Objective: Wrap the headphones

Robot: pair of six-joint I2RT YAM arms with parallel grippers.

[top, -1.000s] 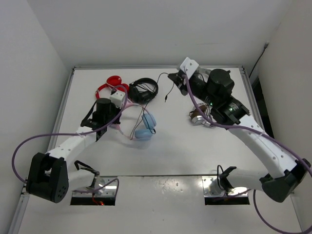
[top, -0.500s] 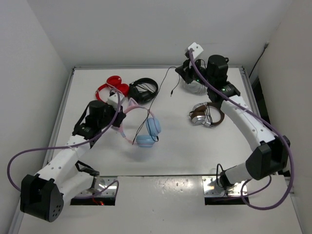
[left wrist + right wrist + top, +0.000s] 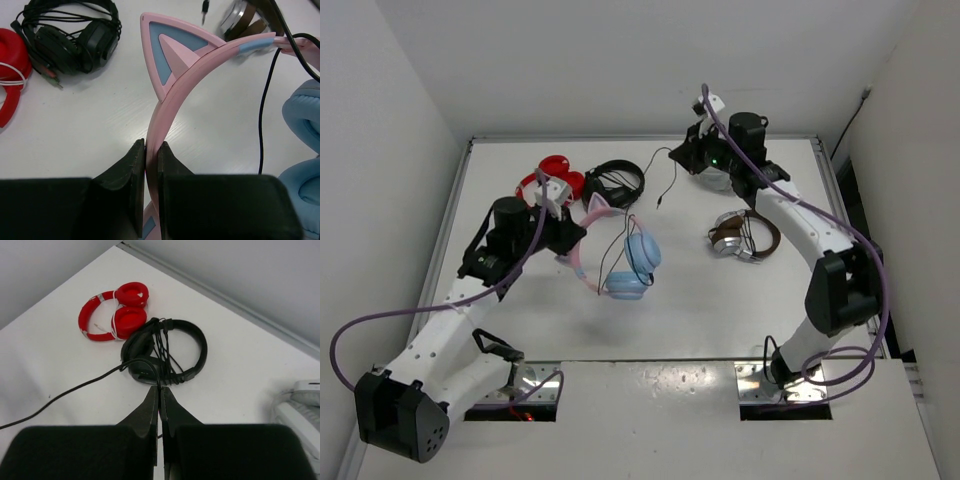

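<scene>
I read the left fingers (image 3: 127, 175) clamped on the headband (image 3: 170, 95) of the headphones (image 3: 642, 250), and the right fingers (image 3: 172, 415) pinched shut on the cable (image 3: 75, 387), contact point hidden.

- The headphones (image 3: 200, 55) are showing a smooth pink plastic headband with a soft sheen; the blue ear cups (image 3: 302, 117) are looking padded and matt.
- The table (image 3: 90, 125) is reflecting faintly, smooth and white.
- The left gripper (image 3: 151, 146) is showing matt black plastic.
</scene>
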